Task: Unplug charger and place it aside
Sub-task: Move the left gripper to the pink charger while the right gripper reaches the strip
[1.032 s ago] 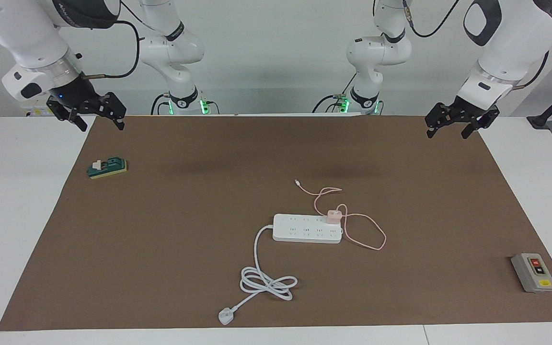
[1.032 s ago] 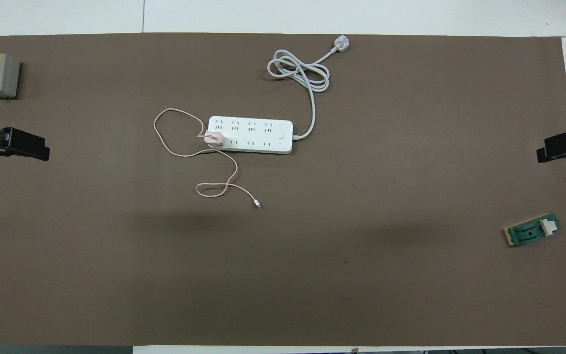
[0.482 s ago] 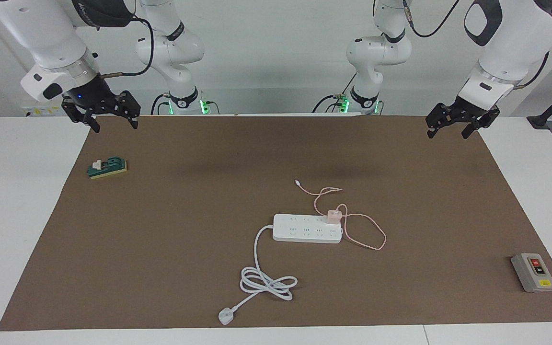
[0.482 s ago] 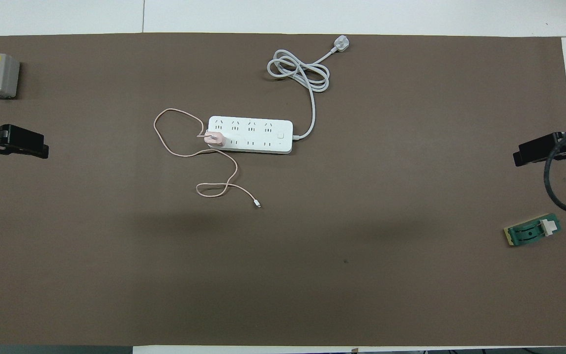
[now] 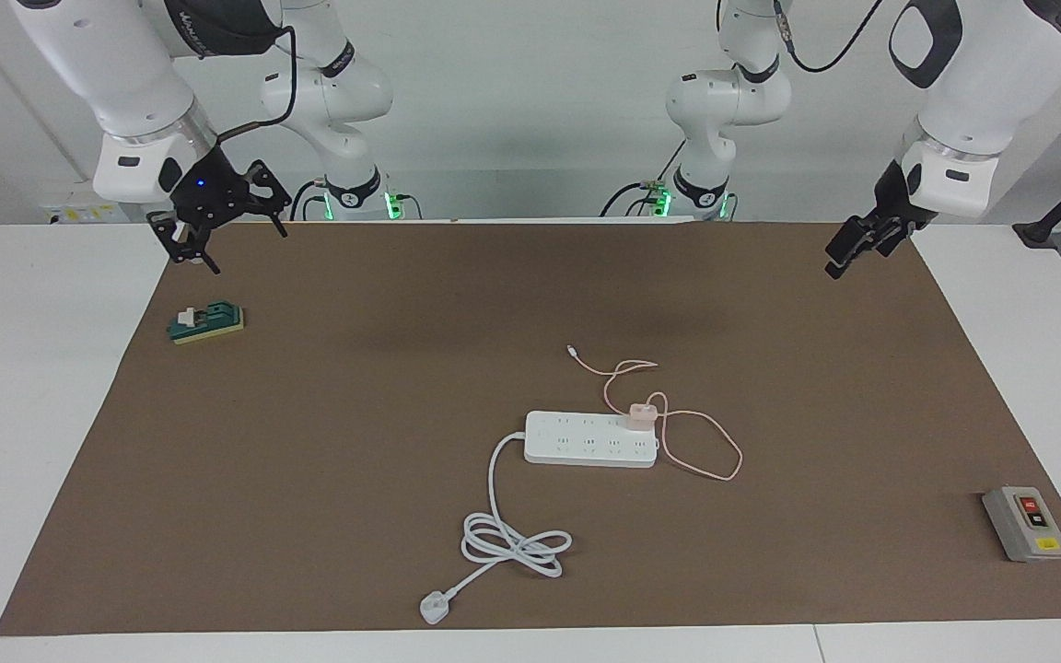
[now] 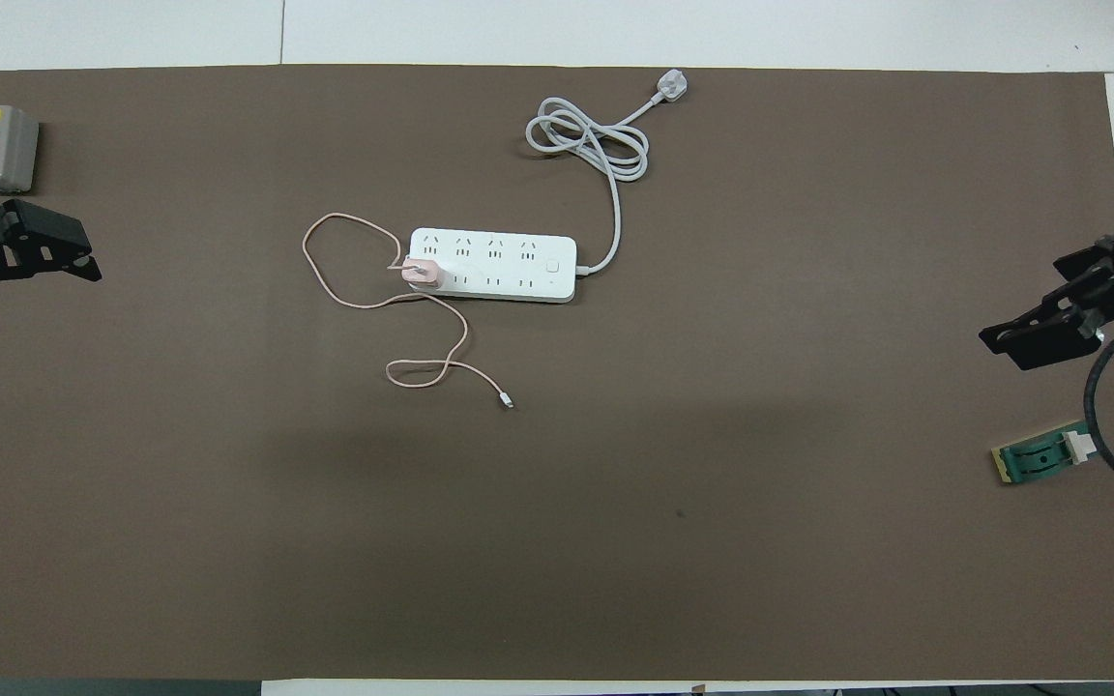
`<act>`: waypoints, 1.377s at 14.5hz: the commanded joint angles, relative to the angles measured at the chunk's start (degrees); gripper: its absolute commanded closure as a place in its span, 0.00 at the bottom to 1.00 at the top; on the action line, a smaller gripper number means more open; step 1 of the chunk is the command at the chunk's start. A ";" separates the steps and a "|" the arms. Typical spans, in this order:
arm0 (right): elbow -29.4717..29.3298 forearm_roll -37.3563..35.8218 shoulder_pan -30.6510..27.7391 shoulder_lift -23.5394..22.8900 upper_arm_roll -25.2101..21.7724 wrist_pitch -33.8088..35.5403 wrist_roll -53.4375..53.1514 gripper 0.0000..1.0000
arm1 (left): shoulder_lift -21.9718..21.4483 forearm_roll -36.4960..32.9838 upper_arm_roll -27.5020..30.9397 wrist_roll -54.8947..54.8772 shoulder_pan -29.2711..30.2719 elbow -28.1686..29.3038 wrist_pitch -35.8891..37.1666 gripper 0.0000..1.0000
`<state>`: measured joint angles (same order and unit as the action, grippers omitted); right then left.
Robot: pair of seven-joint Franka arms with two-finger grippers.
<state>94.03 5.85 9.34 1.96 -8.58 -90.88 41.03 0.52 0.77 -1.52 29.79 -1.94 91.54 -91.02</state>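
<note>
The charger (image 5: 643,413) is a small pale-pink cube plugged into the end socket of the white power strip (image 5: 590,439), at the end toward the left arm's side. It also shows in the overhead view (image 6: 421,274), on the strip (image 6: 494,265). Its thin pink cable (image 5: 705,453) loops on the mat beside the strip and runs toward the robots. My right gripper (image 5: 250,250) is open and empty, up over the mat's corner near the right arm's base. My left gripper (image 5: 848,258) is open and empty, up over the mat's edge at the left arm's end (image 6: 35,295).
A grey switch box (image 5: 1026,523) with a red button stands at the left arm's end, farther from the robots than the strip. A small green part (image 5: 206,323) lies under my right gripper's reach. The strip's thick white cord (image 5: 512,539) coils farther from the robots.
My right gripper has moved inward over the mat, come lower and turned. My left gripper has turned at the wrist, staying about where it was. The charger and strip have not moved.
</note>
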 commanded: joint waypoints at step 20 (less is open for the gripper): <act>-2.10 31.32 13.95 -27.79 5.59 -29.70 39.03 0.00 | 20.92 4.24 -0.33 60.73 -10.45 -13.76 -11.17 0.00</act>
<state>95.22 35.28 23.49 -21.80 -3.40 -120.41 77.86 18.83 4.33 -2.36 88.18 -10.91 80.38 -100.29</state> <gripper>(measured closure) 0.000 0.000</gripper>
